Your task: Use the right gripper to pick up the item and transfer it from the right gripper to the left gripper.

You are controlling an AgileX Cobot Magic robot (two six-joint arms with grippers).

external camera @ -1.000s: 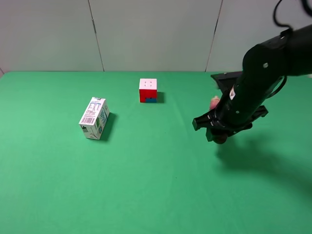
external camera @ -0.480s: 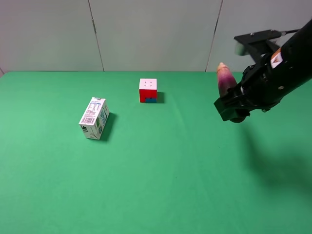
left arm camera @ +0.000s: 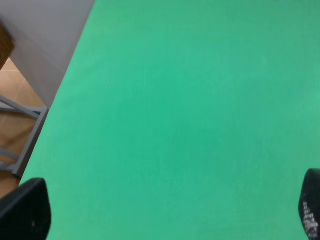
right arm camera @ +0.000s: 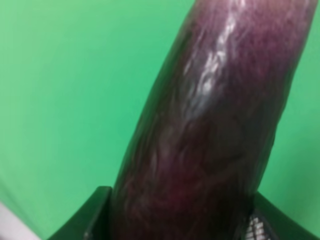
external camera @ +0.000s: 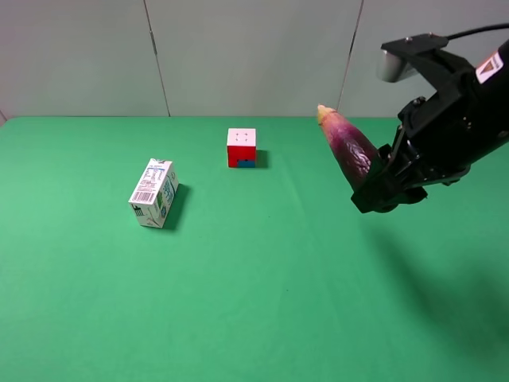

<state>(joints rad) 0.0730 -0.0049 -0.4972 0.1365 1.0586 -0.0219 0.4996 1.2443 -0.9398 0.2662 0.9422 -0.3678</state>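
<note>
eggplant up in the right gripper, handover not yet begun

the green table fills the high view. the right gripper, on its bulky black arm, hangs above the cloth well to the right of the puzzle cube in that view. it is clenched around the thick dark end of the eggplant, and its wrist view shows the glossy purple skin wedged between both fingers. the eggplant is off the table and tilted, its pale stem tip pointing up and toward the cube's side. the milk carton lies left of the cube and nearer the camera, well apart from it. the left gripper is out of the high view. its own camera shows two black fingertips spread wide over bare green with nothing between them, so its place relative to the cube cannot be told.

the pick looks done, and the step in hand is presenting the eggplant for the handover. next, i judge, the left gripper must come in right of the cube, set its spread jaws across the free pale half and close. only then should the right let go.
</note>
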